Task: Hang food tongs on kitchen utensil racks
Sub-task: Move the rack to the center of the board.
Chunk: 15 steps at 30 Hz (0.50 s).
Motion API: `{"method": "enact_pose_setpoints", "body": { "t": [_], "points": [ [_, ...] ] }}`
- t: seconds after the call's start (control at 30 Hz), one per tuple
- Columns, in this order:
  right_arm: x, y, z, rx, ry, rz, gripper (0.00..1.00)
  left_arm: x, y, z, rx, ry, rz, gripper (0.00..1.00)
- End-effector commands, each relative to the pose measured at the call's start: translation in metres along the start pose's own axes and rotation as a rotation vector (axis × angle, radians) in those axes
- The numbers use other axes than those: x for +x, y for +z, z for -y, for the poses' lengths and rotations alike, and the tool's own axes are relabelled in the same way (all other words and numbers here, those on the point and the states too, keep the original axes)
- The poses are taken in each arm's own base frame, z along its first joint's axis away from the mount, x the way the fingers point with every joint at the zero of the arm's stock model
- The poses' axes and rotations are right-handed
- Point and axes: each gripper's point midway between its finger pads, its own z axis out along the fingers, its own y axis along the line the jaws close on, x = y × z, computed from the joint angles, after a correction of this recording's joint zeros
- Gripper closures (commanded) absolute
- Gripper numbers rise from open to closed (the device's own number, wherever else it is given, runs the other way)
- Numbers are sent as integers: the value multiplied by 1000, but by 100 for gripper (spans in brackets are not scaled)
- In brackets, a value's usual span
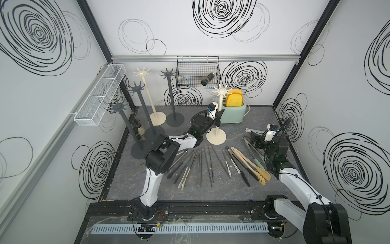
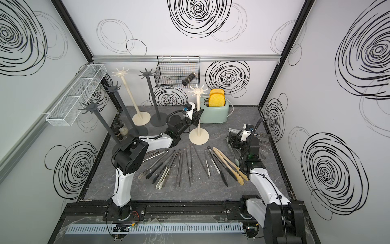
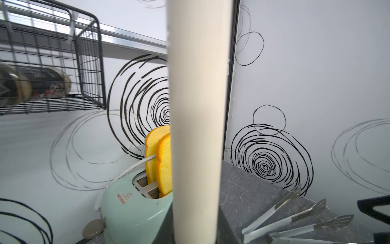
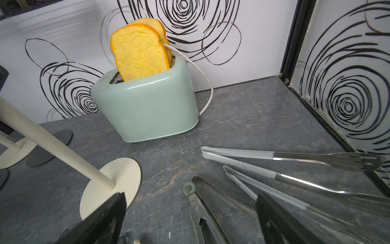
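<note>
Five utensil racks (tall thin poles, round flat bases, star-shaped hook crowns) stand on the dark grey marbled surface [image 1: 263, 118]. Clock read with twelve at the back wall, six at the robot.

- Dark grey racks [image 1: 136, 87], three, and the rear cream rack [image 1: 144, 72]: nine to eleven o'clock, hooks bare.
- Central cream rack [image 1: 221, 90]: near the middle, just in front of the mint-green toaster [image 1: 234, 115] at twelve to one, hooks bare.
- Slim tongs [image 1: 200, 164], black, steel and white: fanned flat at about six o'clock, ends toward the robot.
- Beige wooden tongs [image 1: 251, 164], wider: about four o'clock, lying among black pairs.
- White-handled steel tongs [image 4: 274, 157]: three o'clock, near the right wall.
- Left fingers [image 1: 220, 114]: closed on the central cream rack's pole about halfway up. This is judged a hold for moving the rack to a new place.
- Right fingers [image 4: 101, 221]: spread fully and holding nothing, well above the table and pointing nearly level. They are judged still approaching the tongs.

No tongs are hung yet, so the task is at its start.
</note>
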Motion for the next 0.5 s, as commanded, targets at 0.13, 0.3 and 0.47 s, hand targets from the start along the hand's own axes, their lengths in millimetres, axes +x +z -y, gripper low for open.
{"method": "enact_pose_setpoints", "body": {
  "t": [0.13, 0.3, 0.47],
  "points": [
    [-11, 4, 1, 15, 29, 34, 1, -11, 33, 27, 35, -42, 125, 100],
    [-8, 7, 3, 21, 44, 22, 1, 2, 50, 30, 23, -41, 146, 100],
    [-3, 13, 3, 18, 63, 4, 2, 16, 63, 26, -1, -41, 166, 100]
  ]
}}
